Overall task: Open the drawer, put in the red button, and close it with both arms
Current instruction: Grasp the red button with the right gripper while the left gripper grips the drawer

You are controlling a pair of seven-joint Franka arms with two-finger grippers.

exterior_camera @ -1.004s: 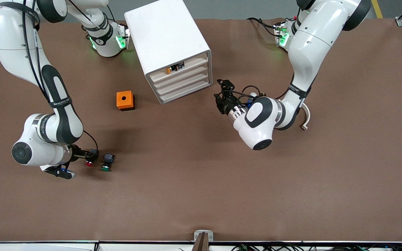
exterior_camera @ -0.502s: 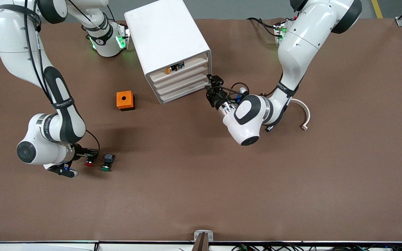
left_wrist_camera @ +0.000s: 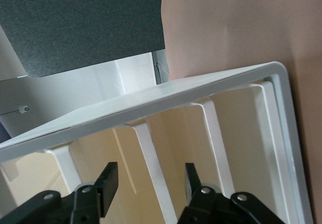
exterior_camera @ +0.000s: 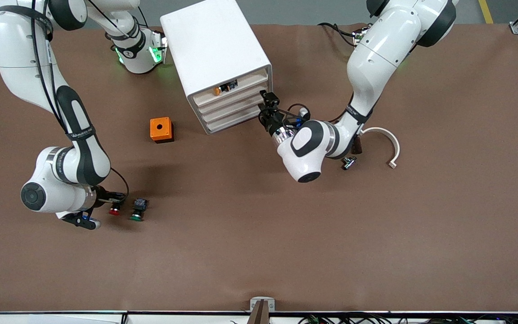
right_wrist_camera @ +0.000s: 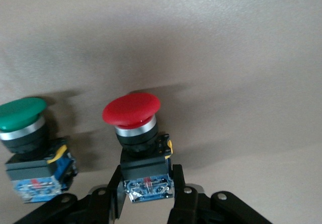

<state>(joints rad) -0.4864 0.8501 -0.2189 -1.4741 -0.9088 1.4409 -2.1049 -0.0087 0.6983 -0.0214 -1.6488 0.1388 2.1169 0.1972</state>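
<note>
My right gripper (exterior_camera: 111, 201) sits low over the brown table mat (exterior_camera: 259, 234) near the right arm's end, and the small red-capped push button with a black boxy body (exterior_camera: 115, 209) lies between its fingers. In the right wrist view those fingers (right_wrist_camera: 177, 183) press on either side of that red button (right_wrist_camera: 138, 143), clamped on the black body while the round red cap points away from my wrist. Just beside it, toward the middle of the table, lies the matching green-capped push button (exterior_camera: 137, 210), untouched. Farther from the front camera stands a small orange box with a round hole in its top (exterior_camera: 161, 129).

My left gripper (exterior_camera: 265, 108) is at the front of the white rounded-corner plastic cabinet (exterior_camera: 216, 58), at the corner of the drawer stack toward the left arm's end. In the left wrist view its fingers (left_wrist_camera: 106, 183) are spread apart, with a white ledge of the cabinet front between them, and hold nothing. The shallow white tray drawer second from the top (exterior_camera: 234, 100) is shut, flush with the others. A curved white plastic arc (exterior_camera: 387, 141) lies on the mat near my left arm's elbow, and a small dark metal part (exterior_camera: 348, 163) lies near it.
</note>
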